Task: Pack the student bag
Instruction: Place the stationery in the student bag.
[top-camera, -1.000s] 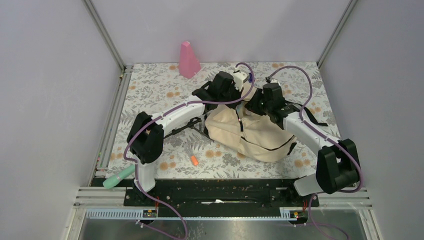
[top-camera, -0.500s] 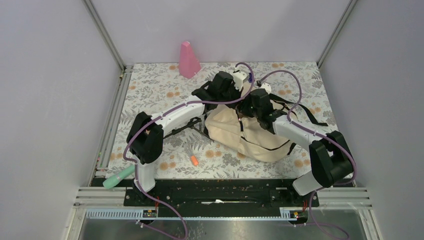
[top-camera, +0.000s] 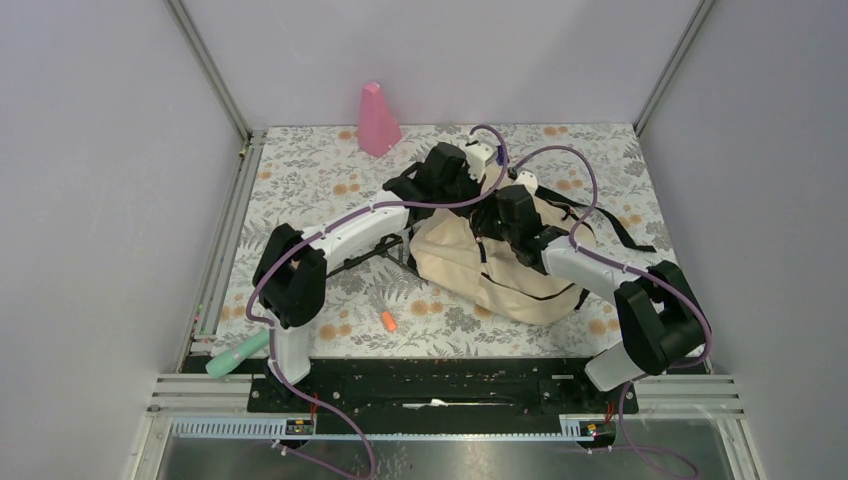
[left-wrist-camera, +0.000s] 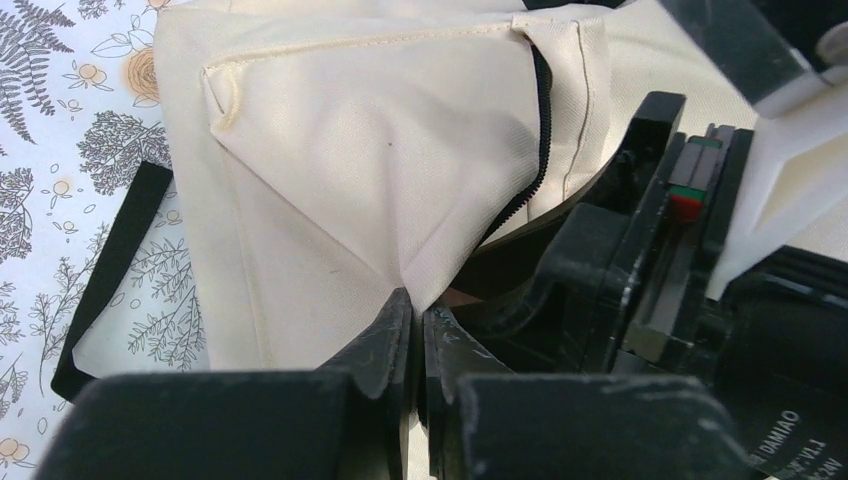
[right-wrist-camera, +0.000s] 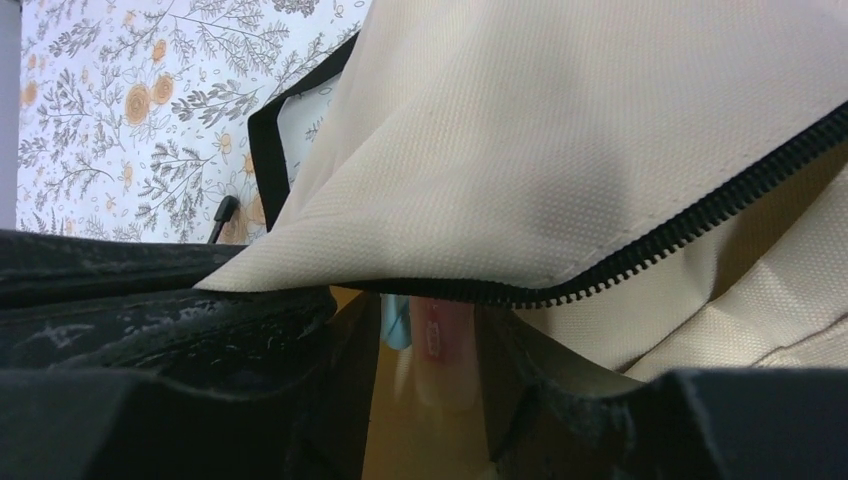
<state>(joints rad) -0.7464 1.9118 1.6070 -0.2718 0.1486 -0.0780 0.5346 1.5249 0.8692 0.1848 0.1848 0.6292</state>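
Observation:
The beige student bag (top-camera: 500, 275) lies in the middle of the flowered table, its black zipper (right-wrist-camera: 650, 250) undone. My left gripper (left-wrist-camera: 417, 300) is shut on a pinch of the bag's fabric (left-wrist-camera: 350, 150) at the edge of the opening and holds it up. My right gripper (right-wrist-camera: 430, 330) reaches under the raised flap (right-wrist-camera: 600, 120) into the mouth of the bag, jaws apart. A blurred pink-red item (right-wrist-camera: 440, 340) and a pale blue one (right-wrist-camera: 397, 325) show between its fingers, inside the bag. In the top view both wrists meet over the bag's far end (top-camera: 500, 205).
A pink cone-shaped object (top-camera: 378, 120) stands at the back of the table. A small orange piece (top-camera: 388, 321) lies in front of the bag. A green cylinder (top-camera: 238, 353) rests by the left arm's base. Black straps (top-camera: 625, 235) trail to the bag's right.
My right arm has swung left and pushed its gripper into the bag's opening, and its jaws have widened. The left gripper has kept its hold on the fabric.

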